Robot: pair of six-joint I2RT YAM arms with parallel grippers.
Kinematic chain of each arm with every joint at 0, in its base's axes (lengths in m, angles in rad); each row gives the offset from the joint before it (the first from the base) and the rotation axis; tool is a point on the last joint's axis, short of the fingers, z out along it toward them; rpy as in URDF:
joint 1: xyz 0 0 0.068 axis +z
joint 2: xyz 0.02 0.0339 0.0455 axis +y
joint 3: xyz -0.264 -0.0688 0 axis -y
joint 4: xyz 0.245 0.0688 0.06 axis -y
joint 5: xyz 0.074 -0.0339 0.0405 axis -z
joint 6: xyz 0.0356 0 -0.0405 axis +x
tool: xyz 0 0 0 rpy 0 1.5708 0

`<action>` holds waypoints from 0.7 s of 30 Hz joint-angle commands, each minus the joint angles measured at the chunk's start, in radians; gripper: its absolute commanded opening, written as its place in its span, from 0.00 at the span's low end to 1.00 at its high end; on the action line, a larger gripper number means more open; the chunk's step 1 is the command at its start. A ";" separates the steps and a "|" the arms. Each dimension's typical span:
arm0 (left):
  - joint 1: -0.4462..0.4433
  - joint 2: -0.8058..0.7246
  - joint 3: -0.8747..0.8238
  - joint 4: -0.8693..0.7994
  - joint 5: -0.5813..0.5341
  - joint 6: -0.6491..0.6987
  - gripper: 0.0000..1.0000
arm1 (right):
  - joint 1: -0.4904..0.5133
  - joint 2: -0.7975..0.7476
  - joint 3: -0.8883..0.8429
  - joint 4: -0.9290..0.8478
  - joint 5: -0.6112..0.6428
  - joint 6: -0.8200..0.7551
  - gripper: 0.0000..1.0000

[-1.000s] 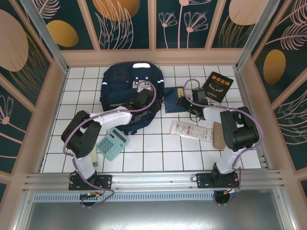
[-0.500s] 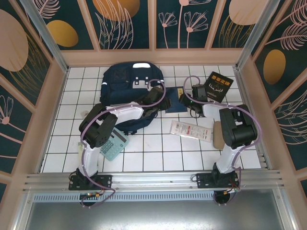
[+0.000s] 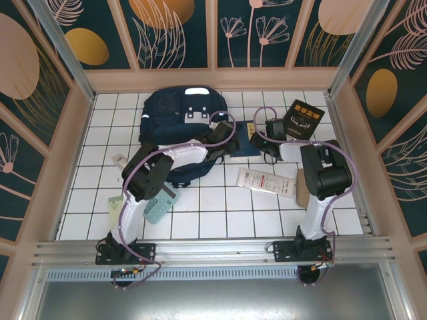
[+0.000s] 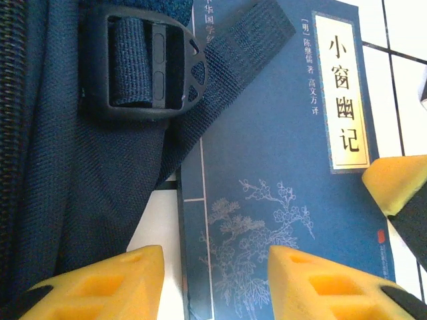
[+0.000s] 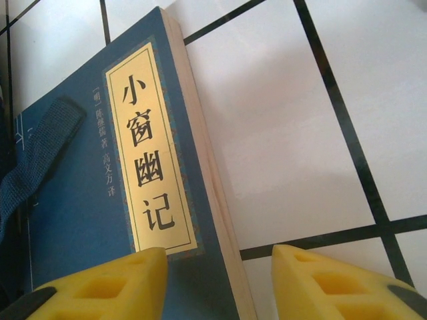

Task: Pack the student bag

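The student bag, a navy backpack, lies at the back left; its fabric and a strap with a black buckle rest across a corner of a flat blue book. My left gripper hovers open over the book's spine edge, one finger over the tile beside the bag and the other over the cover. My right gripper is open astride the opposite page edge, one finger above the cover and one above bare tile. One of its yellow pads is in the left wrist view.
A black book lies at the back right. A long white box and a brown oval thing sit in front of the right arm. A teal calculator lies under the left arm's elbow. Wooden walls enclose the tiled table.
The left arm has swung right, from above the bag to the book's left edge. The right gripper's jaws have narrowed and it has edged closer to the book.
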 commanded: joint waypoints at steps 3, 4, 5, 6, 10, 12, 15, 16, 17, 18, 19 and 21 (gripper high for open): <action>-0.006 0.060 0.036 -0.031 0.025 -0.033 0.46 | -0.002 0.027 0.022 0.028 -0.037 -0.006 0.40; -0.007 0.066 0.040 -0.030 0.031 -0.037 0.46 | -0.003 0.028 0.021 0.030 -0.046 -0.003 0.39; -0.006 0.072 0.044 -0.029 0.035 -0.040 0.46 | -0.001 0.030 0.018 0.032 -0.052 -0.001 0.39; -0.006 0.077 0.047 -0.026 0.041 -0.043 0.46 | 0.000 0.031 0.017 0.033 -0.057 0.002 0.39; -0.010 0.097 0.067 -0.027 0.060 -0.056 0.46 | -0.001 0.033 0.012 0.038 -0.080 0.010 0.37; -0.011 0.103 0.075 -0.021 0.077 -0.057 0.46 | 0.000 0.032 0.010 0.041 -0.087 0.011 0.37; -0.011 0.101 0.061 0.038 0.125 -0.061 0.46 | 0.000 0.030 0.006 0.047 -0.100 0.017 0.36; -0.011 0.098 0.055 0.055 0.138 -0.068 0.47 | 0.000 0.030 0.004 0.048 -0.105 0.018 0.36; -0.011 0.096 0.052 0.068 0.148 -0.070 0.47 | -0.001 0.030 0.002 0.051 -0.110 0.021 0.36; -0.011 0.095 0.051 0.079 0.155 -0.070 0.47 | -0.001 0.031 -0.001 0.052 -0.114 0.021 0.34; -0.011 0.089 0.045 0.096 0.162 -0.069 0.46 | 0.000 0.032 -0.001 0.053 -0.118 0.024 0.33; -0.010 0.074 0.018 0.161 0.192 -0.070 0.47 | -0.001 0.034 -0.003 0.055 -0.126 0.027 0.33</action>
